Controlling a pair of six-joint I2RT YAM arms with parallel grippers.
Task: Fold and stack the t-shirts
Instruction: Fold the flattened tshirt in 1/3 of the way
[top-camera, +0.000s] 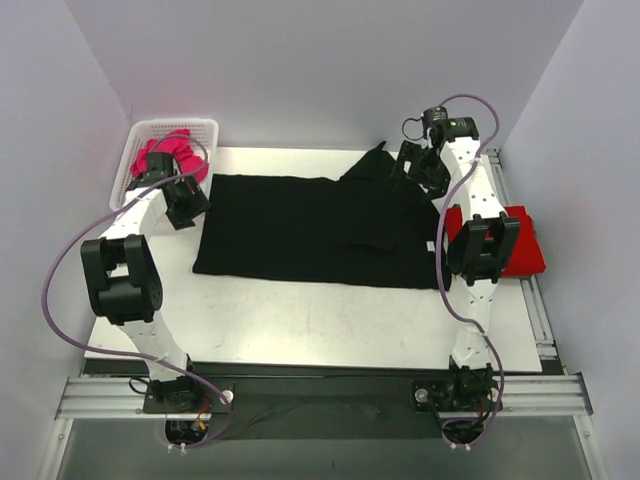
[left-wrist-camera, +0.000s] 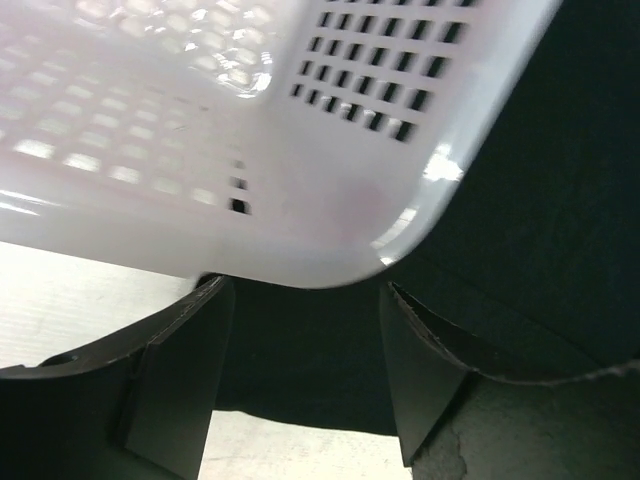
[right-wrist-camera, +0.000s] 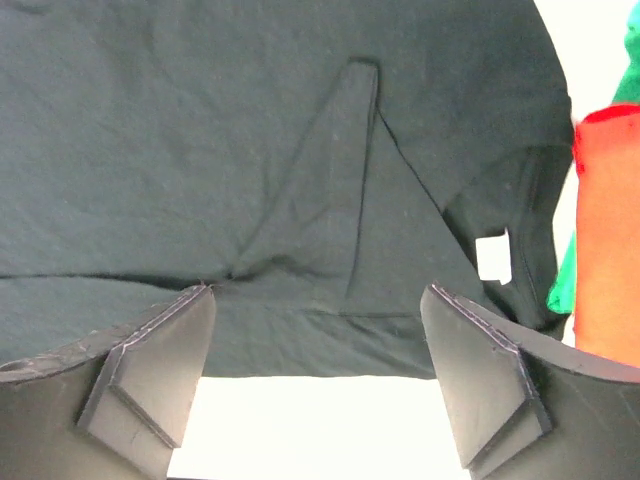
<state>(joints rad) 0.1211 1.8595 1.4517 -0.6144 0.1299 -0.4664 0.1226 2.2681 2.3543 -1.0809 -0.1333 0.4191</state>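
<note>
A black t-shirt (top-camera: 315, 232) lies spread flat across the middle of the table, with one sleeve sticking out at its back right. My left gripper (top-camera: 186, 206) hovers at the shirt's left edge, beside the basket. In the left wrist view its jaws (left-wrist-camera: 303, 287) stand open, with black cloth (left-wrist-camera: 300, 365) and bare table beneath them. My right gripper (top-camera: 420, 166) is at the shirt's back right corner. It (right-wrist-camera: 318, 292) is open over the black cloth (right-wrist-camera: 250, 150), holding nothing. A bright red t-shirt (top-camera: 526, 250) lies folded at the table's right edge. The magenta-pink t-shirt (top-camera: 172, 152) sits bunched in the basket.
A white mesh basket (top-camera: 140, 135) stands at the back left corner, its wall (left-wrist-camera: 250, 130) very close above my left fingers. White walls enclose the table on three sides. A white tag (right-wrist-camera: 492, 257) shows on the black shirt near the red cloth (right-wrist-camera: 605, 230).
</note>
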